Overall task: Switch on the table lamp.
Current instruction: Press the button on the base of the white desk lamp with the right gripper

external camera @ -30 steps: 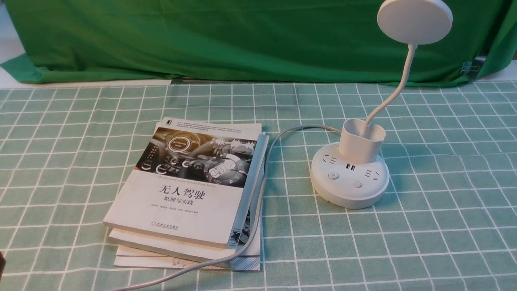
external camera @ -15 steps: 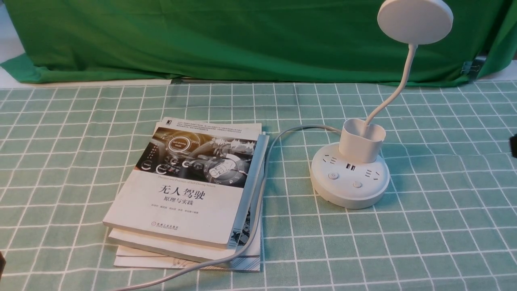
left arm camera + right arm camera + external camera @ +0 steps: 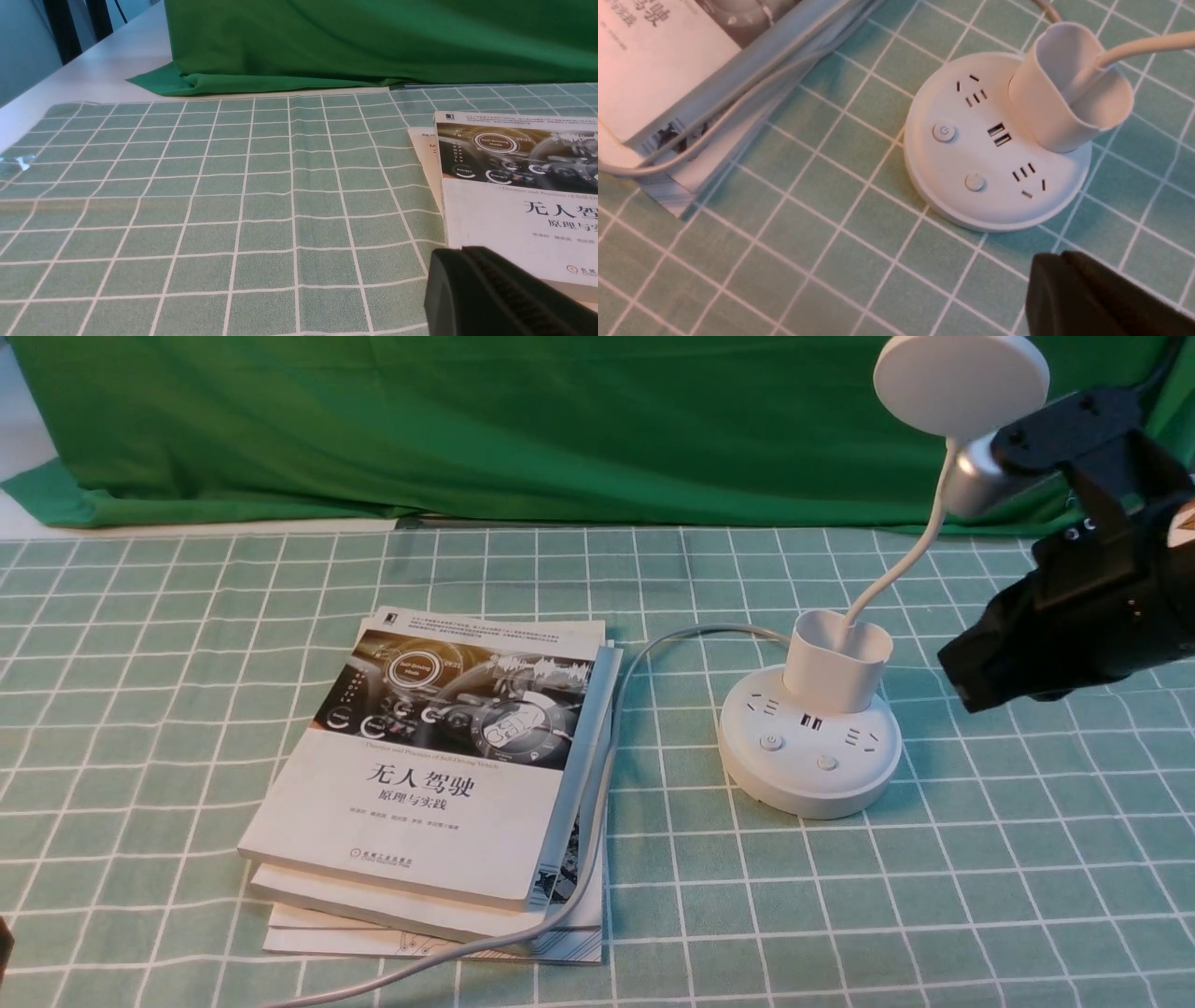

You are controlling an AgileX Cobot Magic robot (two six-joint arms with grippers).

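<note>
My right gripper [image 3: 971, 674], pinched shut and empty, hangs beside the table lamp [image 3: 810, 747] so I can poke its power button [image 3: 769, 742].

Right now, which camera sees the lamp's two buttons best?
The right wrist view: close above the lamp base, both buttons big and unblocked. The front view shows them small. The left wrist view shows no lamp.

Green backdrop cloth [image 3: 467, 429] draped behind, green checked tablecloth [image 3: 140, 709], white tabletop [image 3: 107, 65] at its edge
</note>
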